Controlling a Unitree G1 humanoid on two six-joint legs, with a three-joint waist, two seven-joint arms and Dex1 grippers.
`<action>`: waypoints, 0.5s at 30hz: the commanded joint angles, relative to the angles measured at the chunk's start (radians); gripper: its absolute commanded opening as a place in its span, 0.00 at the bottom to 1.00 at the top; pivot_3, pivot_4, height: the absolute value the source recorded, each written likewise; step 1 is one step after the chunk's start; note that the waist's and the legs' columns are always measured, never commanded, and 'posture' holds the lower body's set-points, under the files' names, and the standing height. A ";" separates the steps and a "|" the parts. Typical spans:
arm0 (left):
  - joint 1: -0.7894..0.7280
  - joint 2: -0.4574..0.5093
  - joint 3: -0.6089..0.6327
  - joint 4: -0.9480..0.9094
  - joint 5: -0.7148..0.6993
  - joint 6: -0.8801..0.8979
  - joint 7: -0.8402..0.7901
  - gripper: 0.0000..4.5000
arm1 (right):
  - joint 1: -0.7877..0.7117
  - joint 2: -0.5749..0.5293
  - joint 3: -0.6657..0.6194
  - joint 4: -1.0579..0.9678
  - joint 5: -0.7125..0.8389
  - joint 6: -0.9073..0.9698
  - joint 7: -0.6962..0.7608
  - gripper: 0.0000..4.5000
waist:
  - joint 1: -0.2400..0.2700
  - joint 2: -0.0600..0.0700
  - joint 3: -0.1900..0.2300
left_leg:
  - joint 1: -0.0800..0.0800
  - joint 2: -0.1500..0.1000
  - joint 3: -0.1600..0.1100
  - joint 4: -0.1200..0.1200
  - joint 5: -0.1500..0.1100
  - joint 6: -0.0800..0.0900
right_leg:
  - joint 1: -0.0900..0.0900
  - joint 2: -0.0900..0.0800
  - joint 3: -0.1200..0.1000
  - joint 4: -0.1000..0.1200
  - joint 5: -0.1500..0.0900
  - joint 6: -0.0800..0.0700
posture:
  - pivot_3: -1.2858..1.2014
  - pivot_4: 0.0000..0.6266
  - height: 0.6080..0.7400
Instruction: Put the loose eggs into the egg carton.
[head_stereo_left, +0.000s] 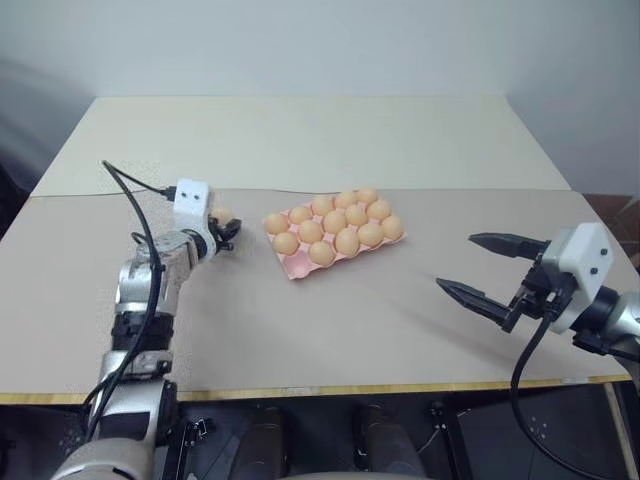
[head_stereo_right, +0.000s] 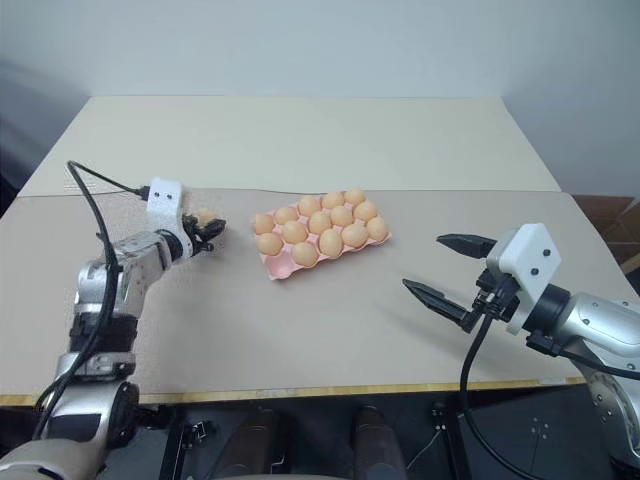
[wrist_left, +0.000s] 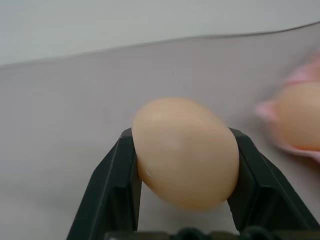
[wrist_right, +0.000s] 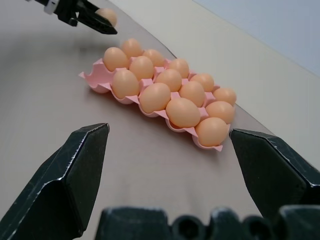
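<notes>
Left eye view had the egg carton (head_stereo_left: 296, 268) sitting on the tan table (head_stereo_left: 330, 330), roughly mid-table, long side angled. It was a flat pink moulded tray, no lid, three rows of round cups. Eggs in carton (head_stereo_left: 335, 221) counted fourteen, all pale orange-tan, smooth and oval, each filling one cup. Only bare pink visible was at the carton's end nearest the left arm; right wrist view showed what looked like an unfilled cup on that corner, could not confirm how many cups were free.

One loose egg (wrist_left: 185, 152) was off the table surface, clamped in the left gripper (head_stereo_left: 226, 228). Left wrist view showed both black fingers (wrist_left: 112, 195) pressed against the egg's sides, egg lying crosswise between them, jaws closed down onto it. Same colour and finish as the ones in the carton, no marks seen. That gripper with its egg sat just beside the carton, off the carton's left end, not over any cup.

Right gripper (head_stereo_left: 478, 268) was well apart from the carton, off its right side and nearer the table's front edge. Its two fingers were spread wide with nothing between them, pointed toward the carton.

No other loose eggs made out on the table around the carton.
</notes>
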 joint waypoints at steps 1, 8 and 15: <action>0.033 0.044 -0.051 -0.159 -0.060 -0.028 -0.154 0.43 | -0.015 -0.010 -0.020 -0.022 0.015 0.004 -0.005 1.00 | 0.002 0.000 0.000 | 0.000 0.000 0.000 0.000 0.000 0.000 | 0.000 0.000 0.000 0.000 0.000 0.000 | 0.52 0.24 1.00; 0.059 0.036 -0.128 -0.194 -0.059 -0.028 -0.208 0.43 | -0.009 -0.002 -0.016 -0.033 0.013 0.006 -0.014 1.00 | 0.002 0.000 0.000 | 0.002 0.000 0.000 0.001 0.000 0.000 | 0.001 0.001 0.001 0.000 -0.003 0.006 | 0.52 0.24 1.00; 0.073 0.023 -0.173 -0.208 -0.072 -0.013 -0.236 0.43 | 0.011 0.005 -0.027 -0.049 0.016 0.007 -0.027 1.00 | 0.001 0.000 0.000 | 0.001 0.000 0.000 0.001 0.000 0.000 | 0.001 0.001 0.001 0.000 -0.003 0.005 | 0.52 0.24 1.00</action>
